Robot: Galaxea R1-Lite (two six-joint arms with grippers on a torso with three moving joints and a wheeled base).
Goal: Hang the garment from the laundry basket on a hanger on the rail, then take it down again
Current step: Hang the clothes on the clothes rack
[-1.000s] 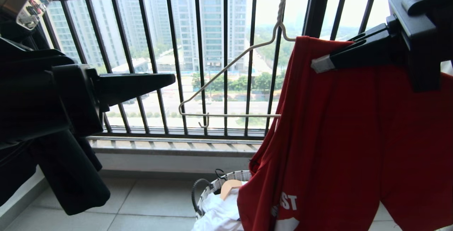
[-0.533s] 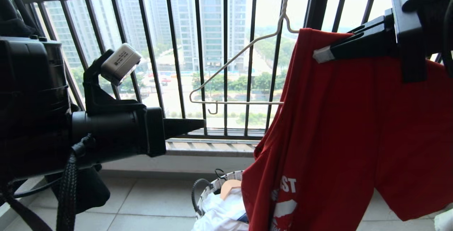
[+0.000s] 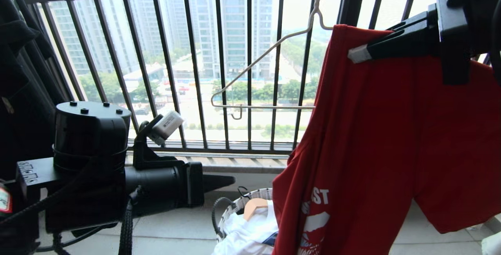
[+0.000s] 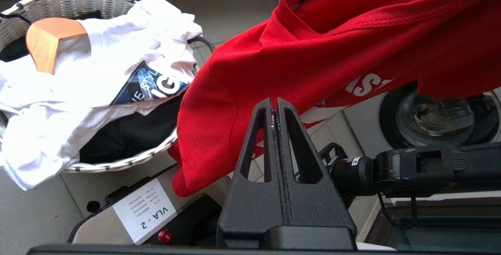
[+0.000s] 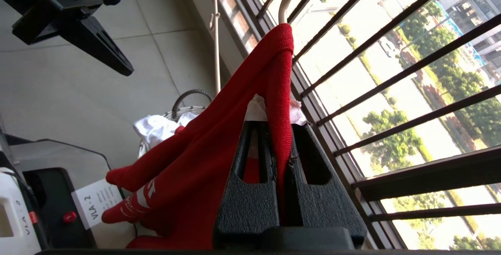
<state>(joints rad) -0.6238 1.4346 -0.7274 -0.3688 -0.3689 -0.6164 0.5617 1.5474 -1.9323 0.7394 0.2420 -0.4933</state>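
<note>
Red short-sleeved T-shirt (image 3: 375, 137) with white lettering, one only, draped over the right end of the thin off-white wire hanger (image 3: 266, 71) and pinched near its top edge by the right gripper (image 3: 354, 53), fingers pressed onto the fabric. Lower hem cut off by the frame's bottom; chest lettering only partly legible. Hanger's hook cut off at the top, rail out of sight; right arm of the hanger hidden under the cloth. Left gripper (image 3: 231, 180) lowered, but still well above the floor, fingers pressed together on nothing, tip in the air near the hanging red shirt, well above the small round white-rimmed basket (image 3: 235, 208). Basket half hidden behind the red shirt. Inside it: one white printed shirt (image 4: 90, 71), one dark garment (image 4: 129, 133) mostly buried, one wooden hanger (image 4: 49, 40) with only its end showing. Dark vertical-barred railing (image 3: 195, 71) behind.
</note>
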